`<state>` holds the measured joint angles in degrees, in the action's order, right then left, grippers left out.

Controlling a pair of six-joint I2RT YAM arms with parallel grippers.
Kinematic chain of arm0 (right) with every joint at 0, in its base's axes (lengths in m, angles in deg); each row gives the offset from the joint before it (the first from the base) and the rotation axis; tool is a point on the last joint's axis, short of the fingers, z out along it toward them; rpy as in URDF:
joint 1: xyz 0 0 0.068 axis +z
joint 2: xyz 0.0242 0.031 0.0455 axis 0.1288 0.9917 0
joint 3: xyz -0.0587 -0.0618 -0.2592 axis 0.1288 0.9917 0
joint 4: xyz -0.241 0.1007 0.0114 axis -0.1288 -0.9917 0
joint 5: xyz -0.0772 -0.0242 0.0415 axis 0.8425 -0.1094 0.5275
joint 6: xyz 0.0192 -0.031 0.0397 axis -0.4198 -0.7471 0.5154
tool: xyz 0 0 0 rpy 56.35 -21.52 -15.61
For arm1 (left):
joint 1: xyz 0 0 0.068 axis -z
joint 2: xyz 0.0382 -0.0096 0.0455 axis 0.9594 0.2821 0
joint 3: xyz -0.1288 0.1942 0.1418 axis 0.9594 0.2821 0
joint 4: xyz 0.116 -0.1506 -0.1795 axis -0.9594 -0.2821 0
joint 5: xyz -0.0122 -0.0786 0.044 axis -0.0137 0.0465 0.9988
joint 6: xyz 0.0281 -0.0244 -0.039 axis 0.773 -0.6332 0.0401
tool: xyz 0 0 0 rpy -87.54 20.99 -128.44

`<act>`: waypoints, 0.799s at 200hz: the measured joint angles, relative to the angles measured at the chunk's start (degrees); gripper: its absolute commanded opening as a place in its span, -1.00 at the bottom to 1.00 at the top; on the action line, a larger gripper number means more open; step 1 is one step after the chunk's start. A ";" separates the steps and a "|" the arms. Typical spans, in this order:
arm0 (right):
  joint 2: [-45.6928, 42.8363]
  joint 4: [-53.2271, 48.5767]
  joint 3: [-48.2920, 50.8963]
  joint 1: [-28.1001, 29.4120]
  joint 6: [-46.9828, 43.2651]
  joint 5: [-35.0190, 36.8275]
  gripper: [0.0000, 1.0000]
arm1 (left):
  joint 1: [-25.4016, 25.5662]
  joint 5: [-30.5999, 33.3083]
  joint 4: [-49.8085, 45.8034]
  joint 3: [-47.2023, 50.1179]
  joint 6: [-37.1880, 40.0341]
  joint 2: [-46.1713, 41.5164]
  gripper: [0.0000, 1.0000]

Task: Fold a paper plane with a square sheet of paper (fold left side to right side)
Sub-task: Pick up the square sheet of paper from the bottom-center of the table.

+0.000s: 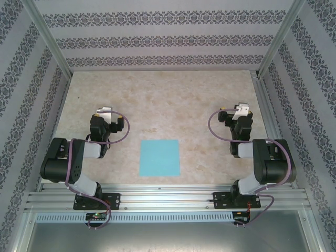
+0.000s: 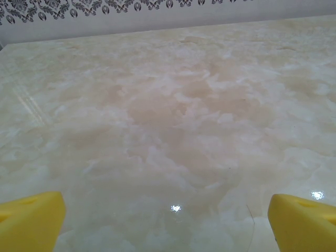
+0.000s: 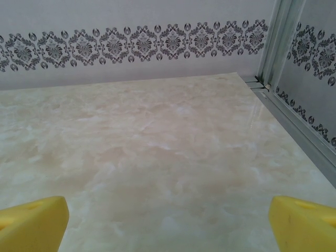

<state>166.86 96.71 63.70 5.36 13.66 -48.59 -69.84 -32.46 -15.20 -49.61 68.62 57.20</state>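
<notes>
The square sheet of paper [image 1: 159, 157] lies flat and unfolded on the table [image 1: 173, 100], midway between left gripper [image 1: 105, 111] and right gripper [image 1: 241, 109], evidently so either can reach it; both gape wide, empty.

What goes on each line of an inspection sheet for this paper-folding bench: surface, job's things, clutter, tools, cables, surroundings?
Surface: glossy marbled beige table.
Job's things: blue paper, flat and unfolded, centred near the front edge.
Clutter: nothing seen.
Tools: left tool and right tool both open, empty, well apart from the paper.
Cables: purple cables loop beside each tool.
Surroundings: patterned walls, metal frame.
</notes>
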 measured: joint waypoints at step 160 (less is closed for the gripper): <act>-31.91 -49.64 -17.22 12.15 12.09 -1.18 0.96 | 5.97 -23.61 -47.08 -17.92 -18.49 -25.55 0.88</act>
<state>134.95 47.07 46.47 17.51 25.75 -49.77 -63.87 -56.06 -62.28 -67.53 50.13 31.65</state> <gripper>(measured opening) 0.980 0.947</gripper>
